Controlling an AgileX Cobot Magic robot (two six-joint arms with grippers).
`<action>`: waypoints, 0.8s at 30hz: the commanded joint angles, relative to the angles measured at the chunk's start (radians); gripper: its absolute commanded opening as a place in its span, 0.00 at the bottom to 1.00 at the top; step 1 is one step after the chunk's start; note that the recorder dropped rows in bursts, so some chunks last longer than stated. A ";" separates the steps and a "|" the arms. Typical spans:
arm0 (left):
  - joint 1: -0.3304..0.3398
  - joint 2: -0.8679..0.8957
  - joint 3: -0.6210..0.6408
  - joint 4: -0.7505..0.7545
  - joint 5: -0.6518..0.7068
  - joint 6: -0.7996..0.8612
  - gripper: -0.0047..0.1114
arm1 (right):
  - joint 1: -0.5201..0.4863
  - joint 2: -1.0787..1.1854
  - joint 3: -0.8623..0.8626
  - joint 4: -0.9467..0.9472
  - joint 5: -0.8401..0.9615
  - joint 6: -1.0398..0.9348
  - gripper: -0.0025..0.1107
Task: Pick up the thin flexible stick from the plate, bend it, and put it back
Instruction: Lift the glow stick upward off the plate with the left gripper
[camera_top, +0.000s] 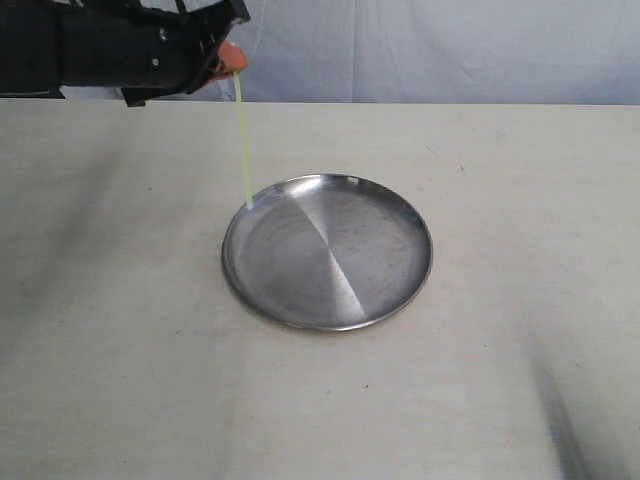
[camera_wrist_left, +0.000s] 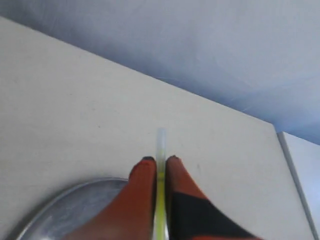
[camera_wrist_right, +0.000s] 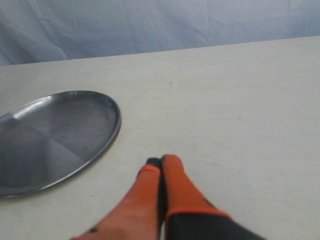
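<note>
Left gripper (camera_top: 229, 62), upper left of the exterior view: I hold it raised over the far side of the table (camera_top: 120, 300), its orange jaws pinched narrow on the upper end of the thin flexible stick (camera_top: 243, 140). In my left wrist view a short pale tip pokes out past the jaw ends. The stick hangs straight and nearly upright. Its lower end meets the far-left rim of the plate (camera_top: 330, 326), though I cannot tell whether it touches the metal. The plate lies flat at the centre of the table and holds nothing else. Right gripper (camera_wrist_right: 161, 163), seen only in its own wrist view: my jaws are pressed together on nothing, held well above bare table beside the plate and apart from it. A blue cloth backdrop (camera_top: 450, 50) closes the far edge.
</note>
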 joint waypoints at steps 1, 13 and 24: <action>-0.004 -0.216 0.132 0.056 0.072 0.005 0.04 | -0.003 -0.006 0.004 -0.006 -0.010 -0.001 0.02; -0.004 -0.629 0.465 0.018 0.234 0.025 0.04 | -0.003 -0.006 0.004 -0.003 -0.012 -0.001 0.02; -0.004 -0.782 0.500 0.006 0.248 0.068 0.04 | -0.003 -0.006 0.004 0.252 -0.224 0.066 0.02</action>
